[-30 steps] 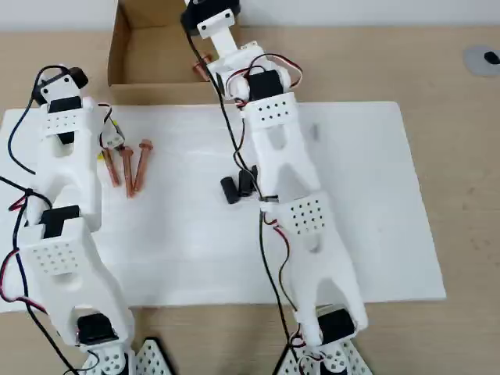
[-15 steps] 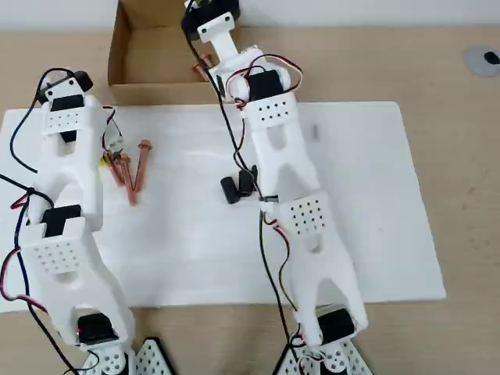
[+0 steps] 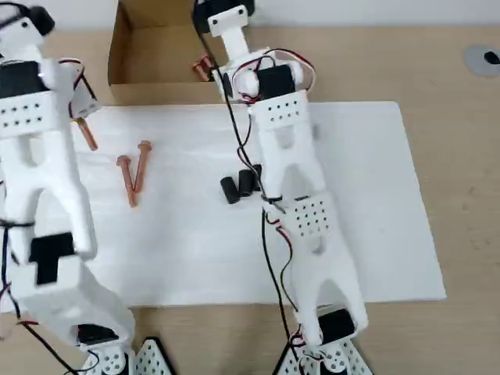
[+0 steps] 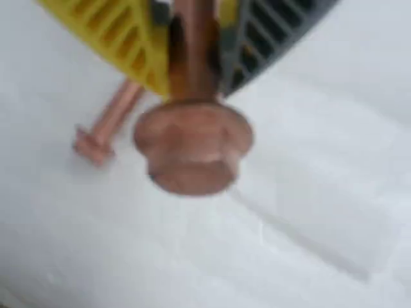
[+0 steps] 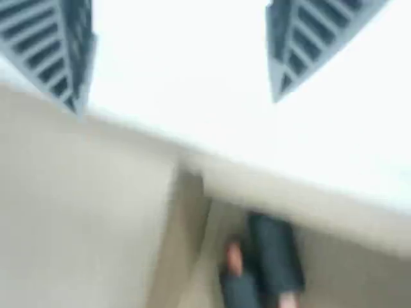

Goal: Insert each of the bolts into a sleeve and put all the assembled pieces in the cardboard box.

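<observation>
My left gripper (image 4: 192, 77) is shut on a copper bolt (image 4: 192, 144), whose head points toward the camera above the white mat. From above, this bolt (image 3: 84, 131) hangs at the mat's left end under the raised left arm. Two more copper bolts (image 3: 133, 176) lie on the mat in a V shape, and one of them (image 4: 106, 128) lies behind the held bolt. Black sleeves (image 3: 238, 186) rest mid-mat beside the right arm. My right gripper (image 5: 180, 83) is open over the cardboard box (image 3: 148, 55). An assembled bolt and sleeve (image 5: 257, 269) lies in the box (image 5: 96, 212) below it, its copper end (image 3: 205, 69) showing.
The white mat (image 3: 367, 195) covers the middle of the wooden table. The right arm (image 3: 289, 172) stretches across the mat's middle to the box. A grey disc (image 3: 483, 58) sits at the table's far right edge.
The left arm has risen from the three bolts with one bolt in its gripper; two stay on the mat. The right arm has barely shifted over the box.
</observation>
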Robot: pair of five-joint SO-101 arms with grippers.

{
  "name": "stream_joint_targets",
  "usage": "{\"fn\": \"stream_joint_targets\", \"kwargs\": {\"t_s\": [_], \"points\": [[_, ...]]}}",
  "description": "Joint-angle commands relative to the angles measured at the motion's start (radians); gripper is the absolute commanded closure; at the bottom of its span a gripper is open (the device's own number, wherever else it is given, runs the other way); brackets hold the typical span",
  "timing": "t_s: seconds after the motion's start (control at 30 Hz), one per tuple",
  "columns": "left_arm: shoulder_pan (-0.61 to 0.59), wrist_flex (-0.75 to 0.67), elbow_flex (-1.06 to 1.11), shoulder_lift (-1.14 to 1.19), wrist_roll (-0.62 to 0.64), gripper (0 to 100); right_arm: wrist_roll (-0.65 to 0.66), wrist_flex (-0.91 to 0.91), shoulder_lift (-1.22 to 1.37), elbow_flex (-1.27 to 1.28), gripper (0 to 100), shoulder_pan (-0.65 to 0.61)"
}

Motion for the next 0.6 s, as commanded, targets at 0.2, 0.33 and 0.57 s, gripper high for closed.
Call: {"fn": "stream_joint_targets", "kwargs": {"t_s": [0.2, 0.33, 0.57], "points": [[0.133, -0.046, 0.296, -0.49, -0.061, 99, -0.095, 0.169, -0.424, 0.142, 87.1, 0.01], [0.132, -0.278, 0.652, -0.734, -0.068, 99, -0.1, 0.167, -0.622, 0.515, 93.5, -0.047], [0.095, -0.559, 1.097, -1.023, -0.06, 100, -0.1, 0.16, -0.819, 1.023, 93.8, -0.09]]}}
